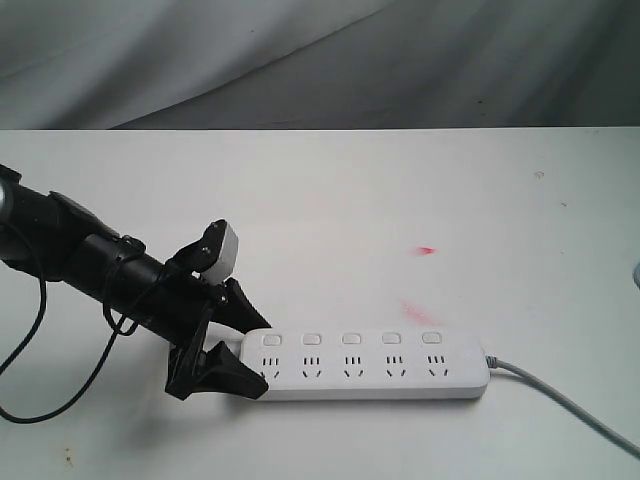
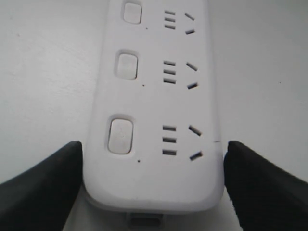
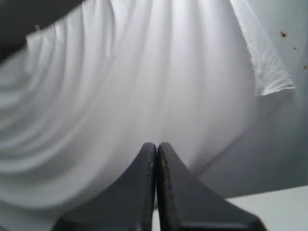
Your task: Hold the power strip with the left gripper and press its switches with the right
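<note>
Around power strip (image 1: 365,365), left tool (image 1: 257,355) clamped, right tool (image 3: 156,147) closed, wrist-view only

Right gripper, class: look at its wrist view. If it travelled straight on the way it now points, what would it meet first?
Ahead of the right gripper, jaws shut, hangs the draped white cloth; it would probably meet that first, though how far off is unclear.

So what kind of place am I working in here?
Probably a robot lab test bench rather than a home: a bare white table, a draped grey cloth backdrop, and a single power strip laid out.
</note>
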